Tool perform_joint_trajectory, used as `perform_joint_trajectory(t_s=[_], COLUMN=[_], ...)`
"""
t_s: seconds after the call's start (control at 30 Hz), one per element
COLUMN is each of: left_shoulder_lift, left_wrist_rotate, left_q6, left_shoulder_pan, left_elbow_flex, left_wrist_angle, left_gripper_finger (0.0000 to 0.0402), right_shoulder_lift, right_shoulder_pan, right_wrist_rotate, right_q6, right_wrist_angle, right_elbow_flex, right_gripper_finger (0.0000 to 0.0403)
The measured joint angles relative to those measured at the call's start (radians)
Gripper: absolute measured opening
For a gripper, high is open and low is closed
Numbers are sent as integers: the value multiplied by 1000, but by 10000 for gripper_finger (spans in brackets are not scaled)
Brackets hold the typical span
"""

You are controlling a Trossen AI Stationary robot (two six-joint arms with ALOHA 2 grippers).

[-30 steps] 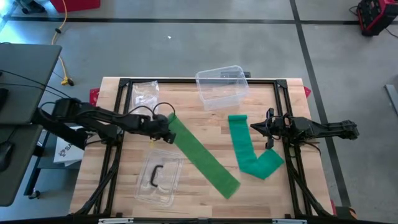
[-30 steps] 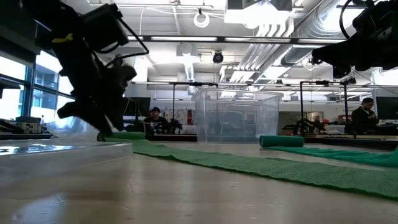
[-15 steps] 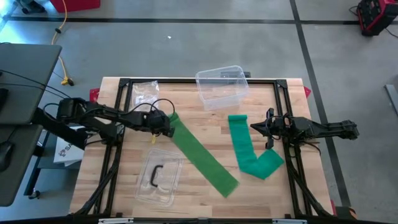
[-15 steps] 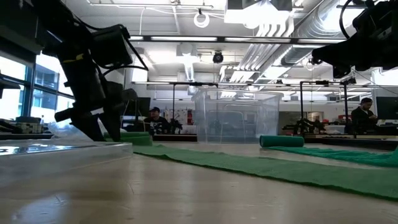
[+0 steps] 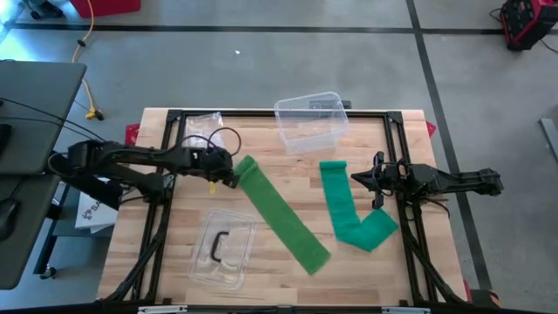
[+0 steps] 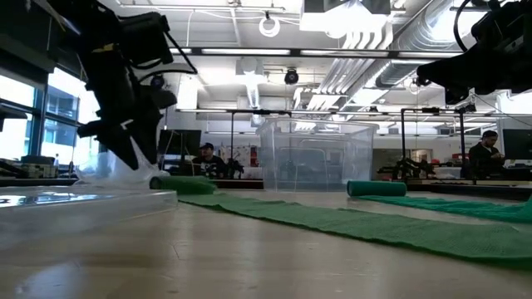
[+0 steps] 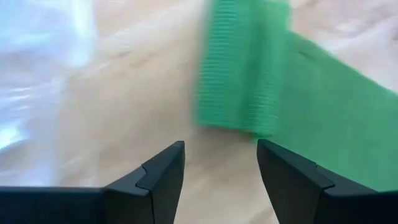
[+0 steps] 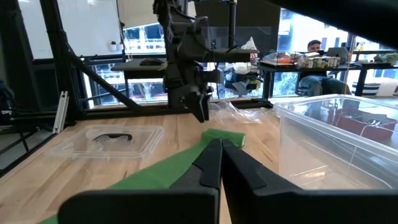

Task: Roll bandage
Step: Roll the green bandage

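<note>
Beyond left gripper (image 7: pixel 221 171), bandage (image 7: pixel 249 81) blurred, cut off.

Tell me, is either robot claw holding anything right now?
No. The left gripper is open beside the green bandage; the right gripper is shut on nothing.

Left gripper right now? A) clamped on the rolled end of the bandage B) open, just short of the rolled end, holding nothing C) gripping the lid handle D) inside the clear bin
B: the left gripper stands open, nothing between its fingers, with the bandage roll just ahead.
</note>
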State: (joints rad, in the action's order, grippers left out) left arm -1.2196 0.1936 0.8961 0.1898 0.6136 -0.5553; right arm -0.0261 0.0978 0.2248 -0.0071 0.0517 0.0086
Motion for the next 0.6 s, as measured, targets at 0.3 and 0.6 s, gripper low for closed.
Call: perform_joint_trajectory(t_s=[0.3,0.6], left_shoulder_lift=[5,5], left_wrist_rotate=[-58,-5], left_q6=[-18,-45], left_shoulder_pan=[53,44], left_elbow_flex=[-107,-233], left_wrist_angle=[217,467], left_gripper_finger=[198,198], right_shoulder_lift=[0,0], right_shoulder_pan=[0,0], right_wrist_rotate=[0,0], right_q6=[0,0], right_wrist_angle=[0,0], right_elbow_flex=[0,0], right_gripper_finger=[0,0])
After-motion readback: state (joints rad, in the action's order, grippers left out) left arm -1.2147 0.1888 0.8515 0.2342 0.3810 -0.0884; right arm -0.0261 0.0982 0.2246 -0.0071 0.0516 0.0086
